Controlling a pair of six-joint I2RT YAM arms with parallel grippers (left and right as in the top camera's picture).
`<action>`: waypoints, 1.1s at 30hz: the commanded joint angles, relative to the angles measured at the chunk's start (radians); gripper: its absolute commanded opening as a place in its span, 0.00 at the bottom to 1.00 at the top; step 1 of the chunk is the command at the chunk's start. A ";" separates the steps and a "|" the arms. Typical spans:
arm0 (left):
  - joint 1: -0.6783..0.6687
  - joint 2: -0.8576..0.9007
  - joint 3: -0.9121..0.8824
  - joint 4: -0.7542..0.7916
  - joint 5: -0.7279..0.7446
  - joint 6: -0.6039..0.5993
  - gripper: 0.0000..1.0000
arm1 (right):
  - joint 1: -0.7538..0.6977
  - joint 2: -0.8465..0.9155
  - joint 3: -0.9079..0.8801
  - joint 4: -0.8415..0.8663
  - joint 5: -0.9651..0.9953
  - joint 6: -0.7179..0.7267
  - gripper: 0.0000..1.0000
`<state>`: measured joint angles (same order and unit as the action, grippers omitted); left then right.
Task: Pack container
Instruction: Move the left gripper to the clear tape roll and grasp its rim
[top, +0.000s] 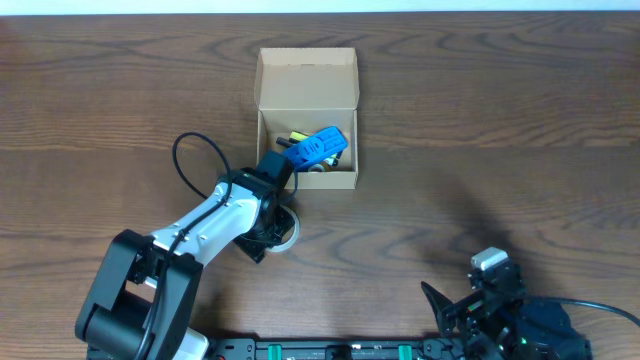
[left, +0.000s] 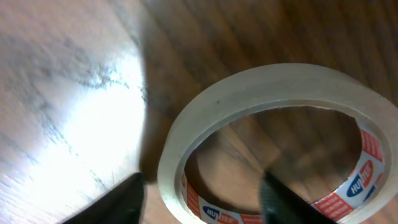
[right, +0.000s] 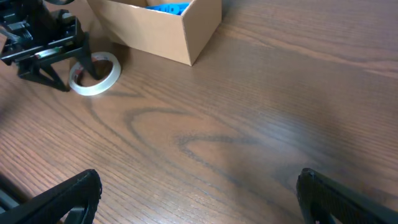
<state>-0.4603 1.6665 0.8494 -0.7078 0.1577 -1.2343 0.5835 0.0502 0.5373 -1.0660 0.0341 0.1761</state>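
The container (top: 306, 82) is a tan cardboard box, open, with its flap lid standing up at the far side; it also shows in the right wrist view (right: 155, 34). Inside lie a blue object (top: 318, 148) and some small dark and yellow items. A clear tape roll (top: 291, 236) with a red and white core lies flat on the table just in front of the box's left corner. My left gripper (left: 200, 199) is open over the tape roll (left: 249, 87), one finger outside its rim and one inside the ring. My right gripper (right: 199, 199) is open and empty, high over bare wood.
The wooden table (top: 480, 130) stretches right of the box. The right arm's base (top: 500, 300) sits at the near right edge. The left arm (top: 200, 230) reaches in from the near left. The left gripper (right: 46, 53) and tape roll (right: 94, 74) show in the right wrist view.
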 joint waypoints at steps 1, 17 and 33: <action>0.000 0.038 -0.017 -0.013 -0.035 -0.005 0.45 | -0.008 -0.006 0.002 -0.001 0.007 0.010 0.99; 0.000 0.037 -0.016 -0.082 0.053 0.079 0.06 | -0.008 -0.006 0.002 -0.001 0.007 0.010 0.99; 0.000 -0.368 -0.001 -0.146 0.048 0.235 0.06 | -0.008 -0.006 0.002 -0.001 0.007 0.010 0.99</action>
<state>-0.4603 1.3754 0.8398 -0.8555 0.2070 -1.0542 0.5835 0.0502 0.5373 -1.0657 0.0341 0.1761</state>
